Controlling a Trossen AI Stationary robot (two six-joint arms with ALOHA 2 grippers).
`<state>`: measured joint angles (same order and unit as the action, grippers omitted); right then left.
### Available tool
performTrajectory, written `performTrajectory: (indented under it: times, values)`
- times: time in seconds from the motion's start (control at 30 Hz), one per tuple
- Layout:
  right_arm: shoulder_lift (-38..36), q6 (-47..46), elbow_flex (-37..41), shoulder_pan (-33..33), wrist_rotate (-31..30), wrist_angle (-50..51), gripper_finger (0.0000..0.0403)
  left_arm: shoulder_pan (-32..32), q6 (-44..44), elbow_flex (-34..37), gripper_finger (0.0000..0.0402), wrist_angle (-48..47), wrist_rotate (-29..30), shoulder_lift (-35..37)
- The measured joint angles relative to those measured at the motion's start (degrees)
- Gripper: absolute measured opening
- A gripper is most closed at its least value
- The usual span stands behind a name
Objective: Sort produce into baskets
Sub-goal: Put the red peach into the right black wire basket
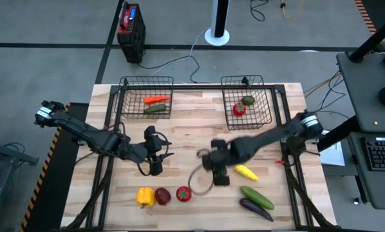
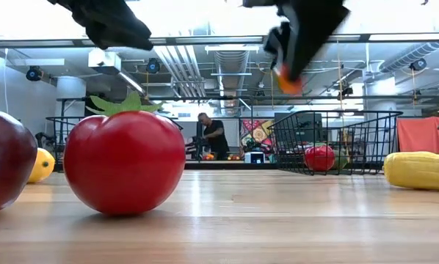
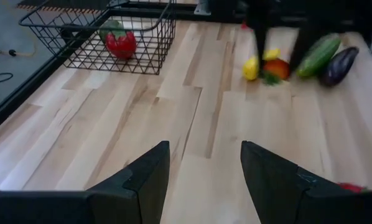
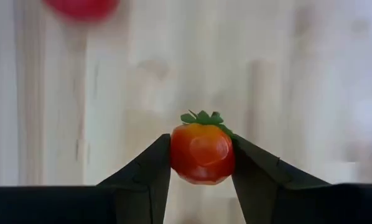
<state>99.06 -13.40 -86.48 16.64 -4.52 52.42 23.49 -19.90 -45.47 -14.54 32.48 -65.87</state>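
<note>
Right wrist view: right gripper (image 4: pixel 201 163) clamped on a small orange-red tomato (image 4: pixel 201 152), held above the table (image 4: pixel 298 74).
Left gripper (image 3: pixel 204 171) hovers mid-table, fingers apart, holding nothing.

red fruit (image 4: pixel 80 7): cut off by the right wrist view's edge, blurred
right gripper (image 1: pixel 219 169): smeared in the high view
dark fruit (image 2: pixel 3 158): cut by the low view's edge
tomato (image 3: pixel 351 186): barely seen past a left finger
</note>
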Motion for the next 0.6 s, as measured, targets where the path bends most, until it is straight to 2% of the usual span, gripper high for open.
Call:
performTrajectory:
  times: [0.3, 0.5, 0.6]
  values:
    - [-11.7, 0.7, -0.4, -17.5, -0.2, 1.5, 0.0138, 0.4, 0.8, -3.9, 0.0181, -3.4, 0.0, 0.1]
    - [-14.4, -5.4, -0.4, -31.2, -0.2, 5.1, 0.0137, 0.4, 1.4, -4.1, 0.0181, -3.4, 0.5, 0.1]
    - [-14.4, -6.6, -0.3, -38.0, -2.4, 8.3, 0.0139, 0.4, 1.4, -4.1, 0.0181, -3.3, 1.1, 0.1]
